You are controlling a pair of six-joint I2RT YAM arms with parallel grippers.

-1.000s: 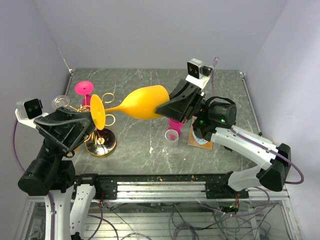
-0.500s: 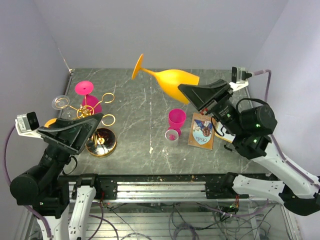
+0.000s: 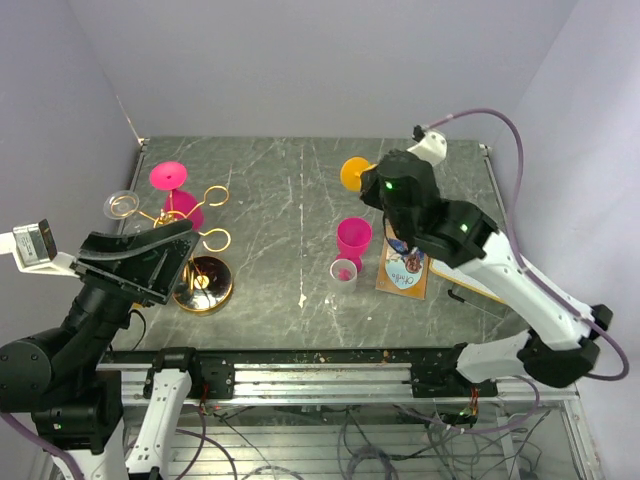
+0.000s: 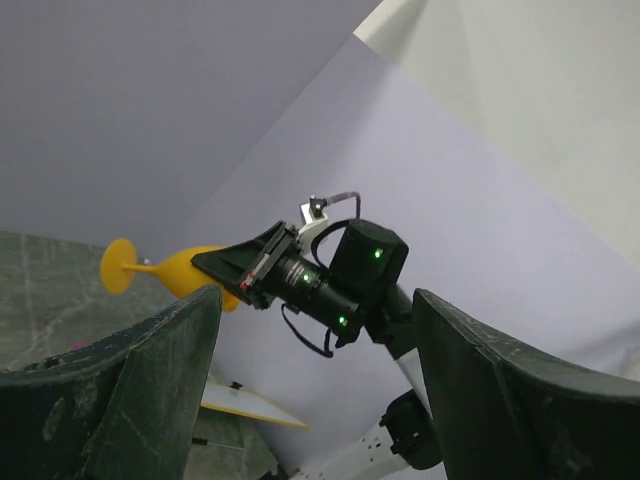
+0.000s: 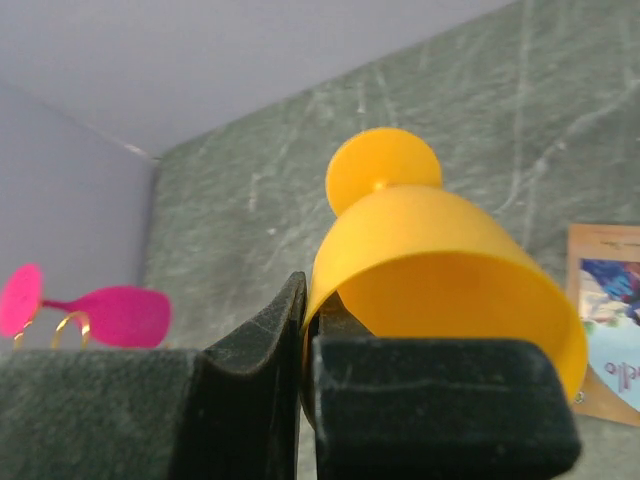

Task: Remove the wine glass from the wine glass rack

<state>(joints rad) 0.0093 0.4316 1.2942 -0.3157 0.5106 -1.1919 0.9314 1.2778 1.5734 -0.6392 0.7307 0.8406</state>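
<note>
My right gripper [image 5: 312, 345] is shut on the rim of the orange wine glass [image 5: 440, 260], one finger inside the bowl and one outside. The glass is held in the air over the back right of the table. From above only its round foot [image 3: 352, 172] shows beside the right arm. The gold wine glass rack [image 3: 201, 285] stands at the left, well apart from the glass. My left gripper [image 3: 138, 262] hangs open next to the rack, with nothing between its fingers [image 4: 120, 400]. In the left wrist view the orange wine glass [image 4: 170, 275] shows far off.
A pink wine glass [image 3: 172, 190] and a clear glass [image 3: 120, 205] hang on the rack's arms. A pink cup [image 3: 353, 238], a small clear cup [image 3: 343, 272] and a printed card [image 3: 405, 265] sit mid-table, below the right arm.
The right arm has swung the orange wine glass from beside the rack to the back right. My left gripper has opened.
</note>
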